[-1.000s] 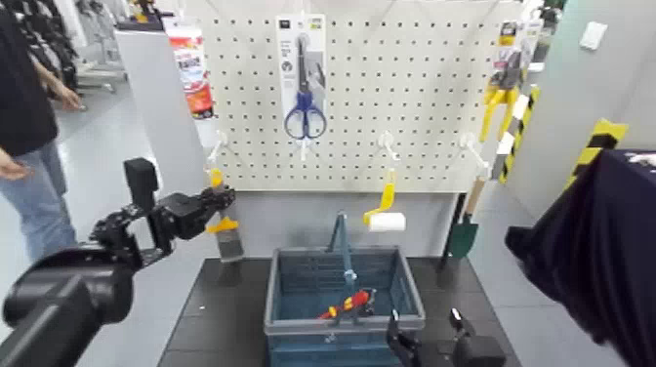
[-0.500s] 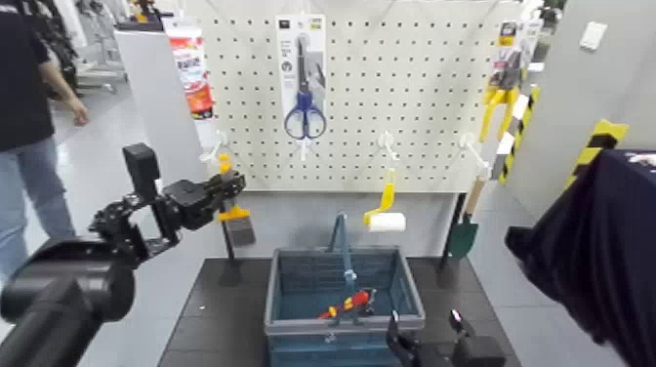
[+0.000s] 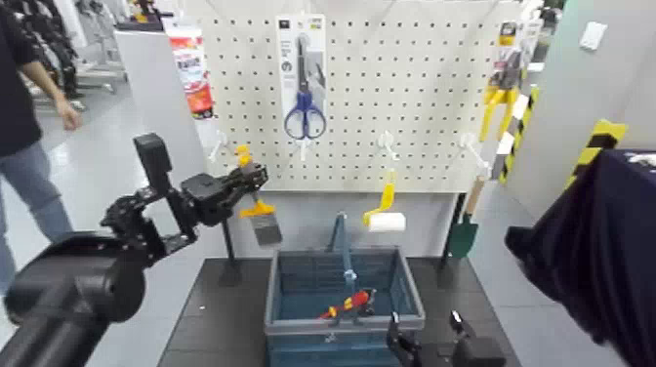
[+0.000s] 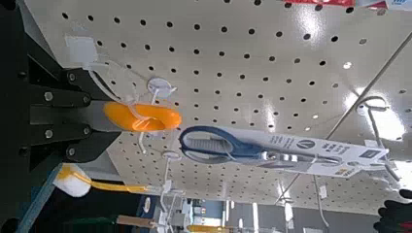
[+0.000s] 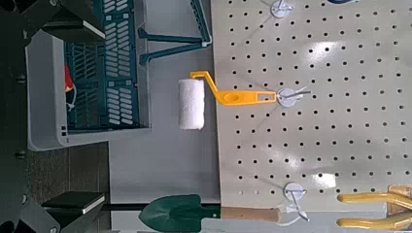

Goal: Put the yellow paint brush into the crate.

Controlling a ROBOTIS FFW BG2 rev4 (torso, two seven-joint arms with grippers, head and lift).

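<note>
Head view: the left gripper [image 3: 246, 184] is clamped on the handle of the yellow paint brush [image 3: 258, 210], held in the air before the pegboard [image 3: 410, 88], bristles down, left of the crate [image 3: 344, 322] and above its rim. The right gripper [image 3: 426, 330] waits low by the crate's near rim, fingers apart and empty.

Left wrist view: both fingers [image 4: 68, 121] pinch the orange handle [image 4: 144, 117].

Right wrist view: the crate [image 5: 44, 92] holds no brush — pickup looks done, carrying over and release remain.

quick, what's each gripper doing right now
left gripper: closed on the yellow paint brush, up left of the crate.
right gripper: open, empty, low by the crate's front.
</note>
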